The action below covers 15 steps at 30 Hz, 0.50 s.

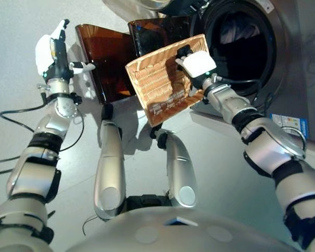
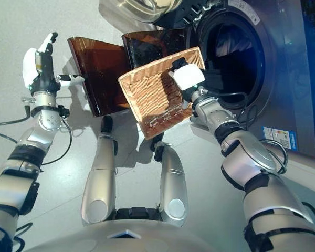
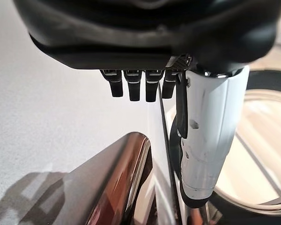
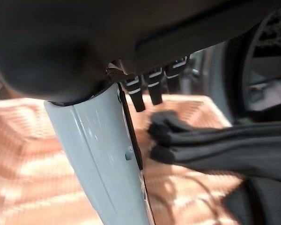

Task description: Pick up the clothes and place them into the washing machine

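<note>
My right hand point(image 1: 199, 64) is open at the far rim of a woven wicker basket point(image 1: 163, 79), tipped on edge beside the washing machine's round opening point(image 1: 270, 63). In the right wrist view, dark cloth point(image 4: 210, 140) lies across the basket's weave point(image 4: 18, 154) past my thumb point(image 4: 98, 154), running toward the drum. A pale garment point(image 1: 232, 30) shows inside the dark drum. My left hand point(image 1: 50, 52) is raised far to the left, open and holding nothing.
Two brown translucent panels point(image 1: 107, 58) point(image 1: 157, 31) stand on the floor behind the basket, between my hands. The machine's open door, with a shiny metal rim point(image 2: 142, 8), hangs at the top. Grey floor point(image 1: 21, 31) stretches to the left.
</note>
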Tool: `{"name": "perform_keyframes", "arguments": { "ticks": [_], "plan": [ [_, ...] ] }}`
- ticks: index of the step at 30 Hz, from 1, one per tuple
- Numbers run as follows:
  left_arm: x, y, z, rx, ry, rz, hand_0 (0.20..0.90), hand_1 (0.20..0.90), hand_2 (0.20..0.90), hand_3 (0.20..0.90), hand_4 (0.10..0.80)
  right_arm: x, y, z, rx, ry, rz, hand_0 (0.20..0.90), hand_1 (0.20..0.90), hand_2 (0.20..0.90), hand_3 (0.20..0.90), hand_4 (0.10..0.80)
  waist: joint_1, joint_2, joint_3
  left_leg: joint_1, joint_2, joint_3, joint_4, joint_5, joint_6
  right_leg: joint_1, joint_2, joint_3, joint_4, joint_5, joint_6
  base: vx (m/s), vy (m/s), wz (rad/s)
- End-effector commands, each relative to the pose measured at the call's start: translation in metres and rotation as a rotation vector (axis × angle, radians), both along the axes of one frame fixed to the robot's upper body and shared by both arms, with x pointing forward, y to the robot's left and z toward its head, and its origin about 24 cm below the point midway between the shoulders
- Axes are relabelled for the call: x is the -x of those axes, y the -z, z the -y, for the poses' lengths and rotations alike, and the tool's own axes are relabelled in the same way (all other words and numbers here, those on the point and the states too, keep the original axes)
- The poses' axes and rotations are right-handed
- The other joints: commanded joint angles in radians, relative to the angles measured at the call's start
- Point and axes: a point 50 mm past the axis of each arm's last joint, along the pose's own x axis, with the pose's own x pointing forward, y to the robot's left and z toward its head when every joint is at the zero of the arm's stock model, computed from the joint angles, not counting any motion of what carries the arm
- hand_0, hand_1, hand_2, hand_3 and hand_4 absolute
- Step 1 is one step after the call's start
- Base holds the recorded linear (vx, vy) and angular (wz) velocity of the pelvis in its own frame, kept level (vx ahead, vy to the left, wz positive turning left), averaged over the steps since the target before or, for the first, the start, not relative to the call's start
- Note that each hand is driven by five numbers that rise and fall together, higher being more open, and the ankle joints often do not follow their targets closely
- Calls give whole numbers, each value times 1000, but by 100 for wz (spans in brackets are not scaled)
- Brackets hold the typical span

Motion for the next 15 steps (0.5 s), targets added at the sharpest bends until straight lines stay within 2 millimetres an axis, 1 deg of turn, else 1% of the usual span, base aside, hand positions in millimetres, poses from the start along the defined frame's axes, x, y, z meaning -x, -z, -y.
{"name": "perform_keyframes", "arguments": {
  "ticks": [1, 3, 4, 6, 8, 10, 11, 12, 13, 14, 15],
  "plan": [
    [4, -5, -6, 36, -51, 83, 900, 900, 900, 900, 800, -9, -35, 34, 101, 99, 150, 900, 900, 900, 900, 800, 13, 30, -30, 19, -46, 39, 9, -30, -11, -5, 52, -21, 17, -8, -5, 0, 0, 0],
    [2, -10, -8, 46, -57, 96, 900, 900, 900, 900, 800, -10, -39, 37, 127, 105, 162, 900, 900, 900, 900, 800, 11, 34, -31, 19, -46, 41, 0, -26, -12, -8, 51, -21, 14, -8, -9, 0, 0, 0],
    [-1, -18, -13, 54, -80, 121, 900, 900, 900, 900, 800, -11, -44, 44, 158, 127, 183, 900, 900, 900, 900, 800, 9, 37, -31, 15, -46, 44, -10, -21, -13, -14, 51, -20, 7, -2, -13, 0, 0, 0],
    [-1, -21, -15, 56, -94, 133, 900, 900, 900, 900, 800, -10, -44, 48, 173, 134, 183, 900, 900, 900, 900, 800, 7, 38, -31, 12, -47, 44, -9, -19, -13, -17, 50, -18, 5, 2, -13, 0, 0, 0],
    [-1, -31, -21, 77, -112, 182, 900, 900, 900, 900, 800, -9, -46, 55, 192, 160, 192, 900, 900, 900, 900, 800, 6, 44, -34, 4, -49, 44, -16, -12, -14, -25, 47, -17, 0, 7, -13, 0, 0, 0],
    [3, -38, -31, 89, -140, 227, 900, 900, 900, 900, 800, -6, -47, 68, 225, 196, 192, 900, 900, 900, 900, 800, 8, 58, -39, -2, -52, 43, -40, 3, -17, -34, 43, -17, -12, 12, -14, -8, -1, 2],
    [4, -38, -31, 90, -140, 227, 900, 900, 900, 900, 800, -6, -47, 68, 225, 196, 191, 900, 900, 900, 900, 800, 7, 58, -40, -3, -52, 42, -41, 4, -17, -34, 43, -17, -12, 12, -14, -12, 3, 6],
    [6, -39, -35, 95, -150, 237, 900, 900, 900, 900, 800, -5, -48, 73, 233, 210, 192, 900, 900, 900, 900, 800, 8, 61, -42, -2, -52, 43, -49, 7, -17, -36, 43, -16, -14, 12, -15, -5, 3, 8],
    [9, -40, -40, 98, -163, 243, 900, 900, 900, 900, 800, -3, -46, 78, 242, 221, 185, 900, 900, 900, 900, 800, 8, 66, -44, -2, -52, 44, -58, 13, -18, -38, 43, -13, -17, 12, -16, -15, 5, 5],
    [14, -42, -49, 99, -185, 254, 900, 900, 900, 900, 800, -2, -49, 86, 256, 245, 188, 900, 900, 900, 900, 800, 9, 75, -46, -9, -54, 47, -61, 17, -19, -46, 42, -10, -15, 13, -18, 0, 0, 0],
    [14, -42, -49, 100, -186, 254, 900, 900, 900, 900, 800, -2, -49, 86, 256, 245, 188, 900, 900, 900, 900, 800, 8, 75, -47, -10, -54, 47, -61, 17, -19, -47, 42, -10, -14, 12, -18, -31, 8, 1]
  ]
}}
